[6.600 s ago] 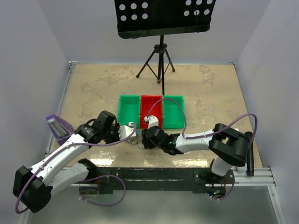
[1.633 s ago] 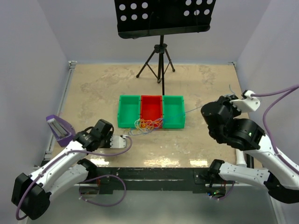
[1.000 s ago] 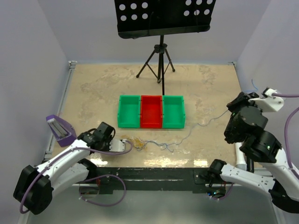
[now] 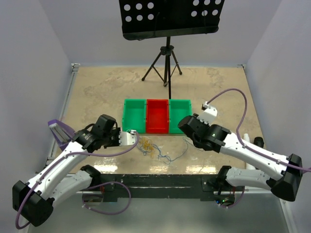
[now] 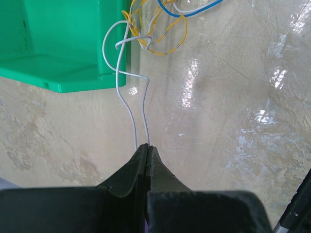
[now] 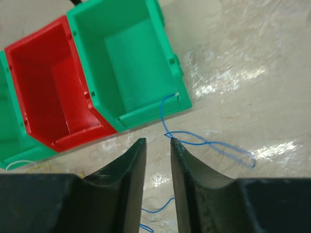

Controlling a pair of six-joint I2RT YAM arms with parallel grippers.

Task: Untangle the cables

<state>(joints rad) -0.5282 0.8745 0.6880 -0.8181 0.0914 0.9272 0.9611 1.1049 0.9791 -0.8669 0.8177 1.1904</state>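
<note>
In my overhead view, the table [image 4: 107,87] is beige, blotched with darker marbled patches and pale glare. The left bin [image 4: 134,116] and right bin [image 4: 180,116] are plain green, and the middle bin [image 4: 157,116] is plain red. The music stand [image 4: 170,17] is black, its tray dotted with round holes. The left arm [image 4: 63,162] and right arm [image 4: 252,153] are white with black joints, and their hoses [image 4: 238,94] are purple.

In my wrist views I see a white cable [image 5: 119,82], a yellow-orange cable [image 5: 181,36] and a blue cable [image 6: 163,119]. The left fingers [image 5: 131,170] and right fingers [image 6: 131,165] are black.
</note>
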